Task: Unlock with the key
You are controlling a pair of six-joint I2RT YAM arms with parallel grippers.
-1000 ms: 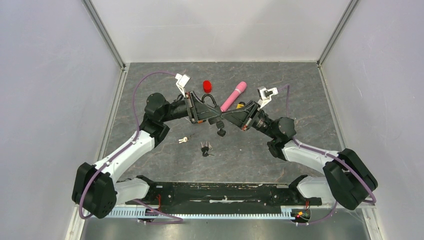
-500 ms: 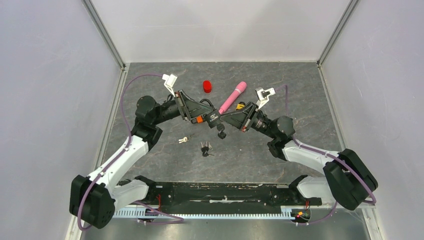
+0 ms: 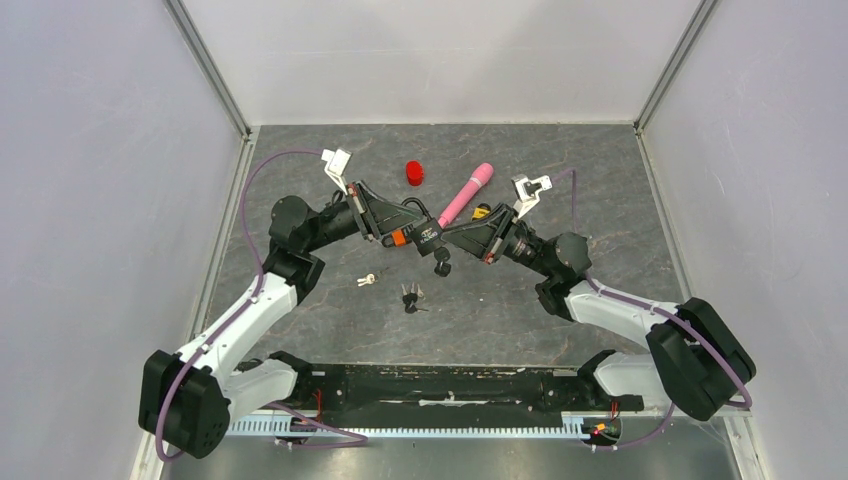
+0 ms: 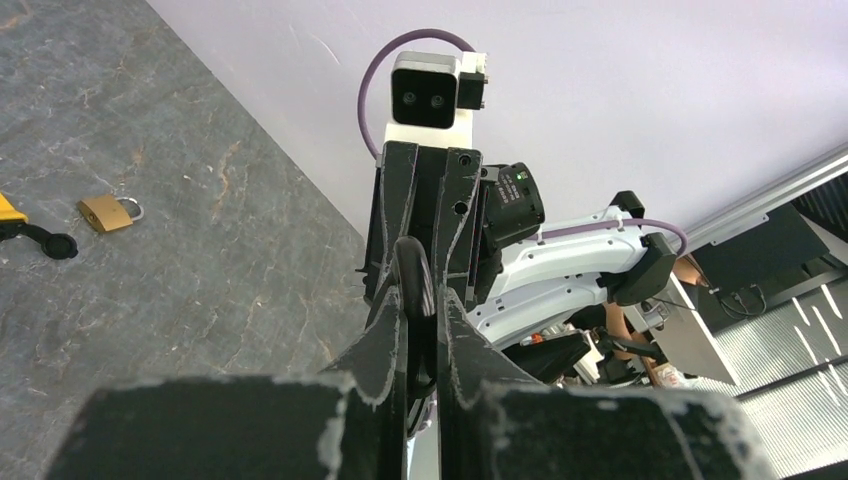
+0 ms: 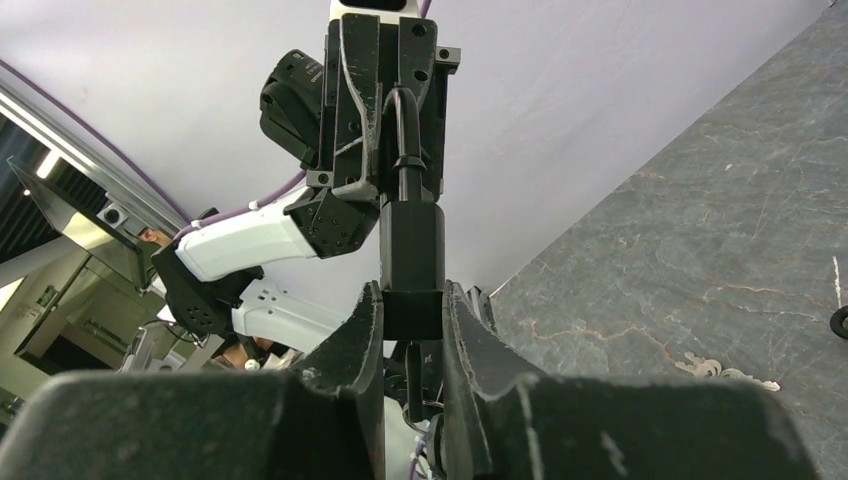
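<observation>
A black padlock (image 3: 428,237) is held above the table between both arms. My right gripper (image 5: 411,295) is shut on its square body (image 5: 411,250). The lock's curved shackle (image 4: 413,285) runs into my left gripper (image 4: 421,300), whose fingers are shut on it. From above, the left gripper (image 3: 412,232) and right gripper (image 3: 447,238) have the lock between their tips. A black-headed key (image 3: 441,264) dangles just under the lock; I cannot tell whether it sits in the keyhole.
Loose keys (image 3: 410,297) and a small silver key (image 3: 367,280) lie on the grey table in front of the arms. A red cap (image 3: 414,173), a pink cylinder (image 3: 466,193) and a small brass padlock (image 4: 105,212) lie behind. White walls enclose three sides.
The left arm drew back to the left and turned, then its jaws closed on the shackle. The right gripper kept its hold on the lock body.
</observation>
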